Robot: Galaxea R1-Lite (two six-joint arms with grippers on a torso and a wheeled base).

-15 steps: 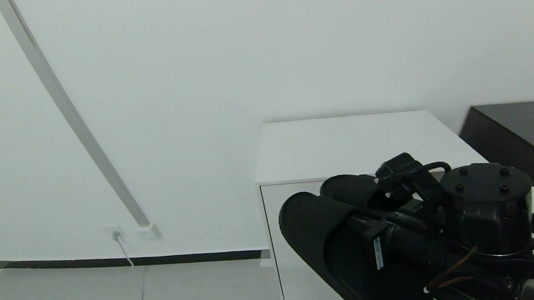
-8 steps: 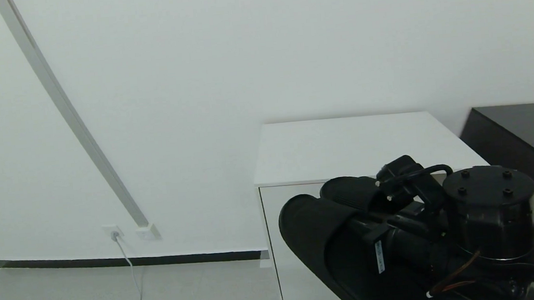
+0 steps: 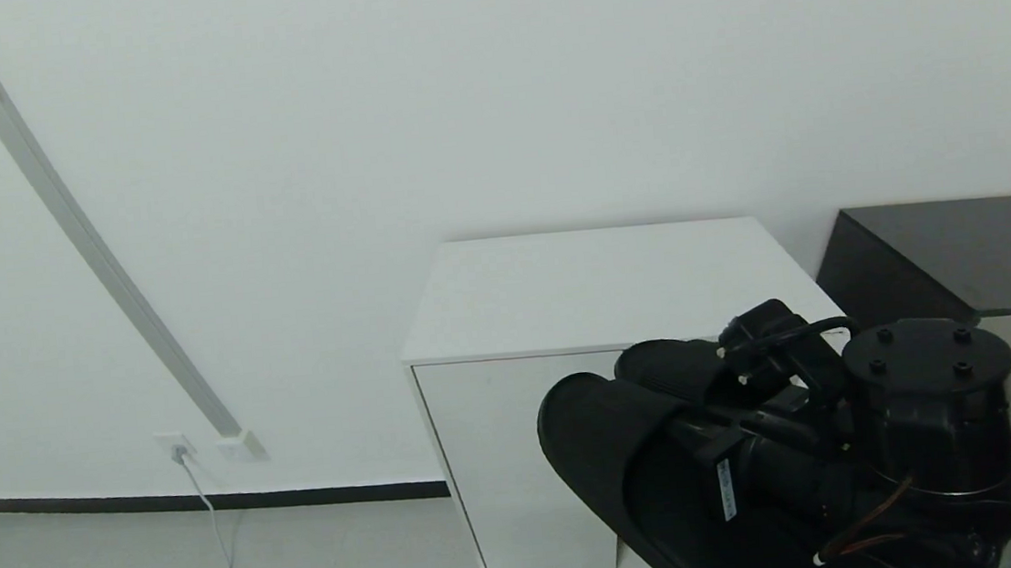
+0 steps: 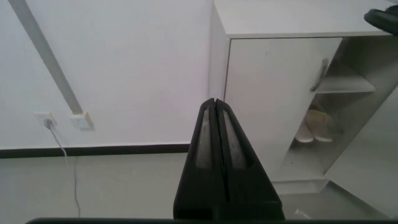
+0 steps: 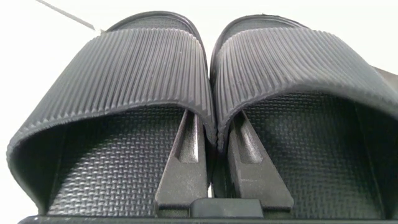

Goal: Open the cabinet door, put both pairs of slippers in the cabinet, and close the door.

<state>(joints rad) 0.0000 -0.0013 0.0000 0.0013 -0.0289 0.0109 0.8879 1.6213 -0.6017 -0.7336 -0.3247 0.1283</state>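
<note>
Second pair going in, I'd say: the right gripper [image 5: 214, 127] pinches the black slippers [image 3: 611, 439] by their straps, at five o'clock before the open cabinet [image 3: 588, 286]. Pale slippers [image 4: 314, 127] sit on a shelf inside. The left gripper [image 4: 215, 106] is pressed together, empty. Next, carry them onto a shelf.

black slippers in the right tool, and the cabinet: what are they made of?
The black slippers look like moulded foam or rubber, matte: ribbed straps, textured footbed. The cabinet looks like laminated board, smooth matte white, with flat panels and crisp edges; painted wood is possible.
</note>
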